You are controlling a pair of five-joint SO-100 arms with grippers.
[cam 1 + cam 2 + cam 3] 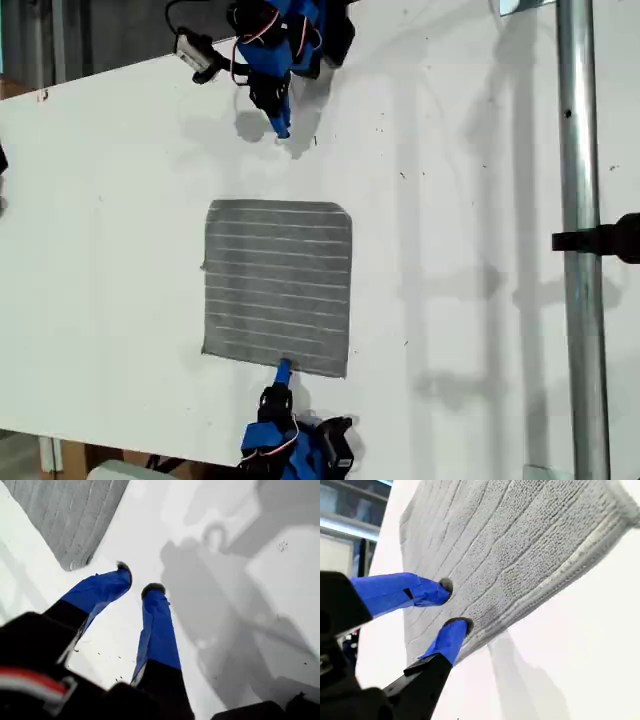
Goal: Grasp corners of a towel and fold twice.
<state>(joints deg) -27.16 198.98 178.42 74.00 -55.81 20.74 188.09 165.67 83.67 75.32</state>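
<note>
The grey striped towel lies flat on the white table, in the middle of the exterior view. My second gripper reaches in from that view's bottom and stands at the towel's near edge. In the second wrist view my second gripper is open, one fingertip over the towel and the other at its hem. My first gripper hovers over bare table at the exterior view's top, apart from the cloth. Seen by its own camera, my first gripper is slightly open and empty, with a towel corner beyond it.
A metal pole with a black clamp runs down the exterior view's right side. The table's edge slants across that view's upper left. Bare white tabletop surrounds the towel.
</note>
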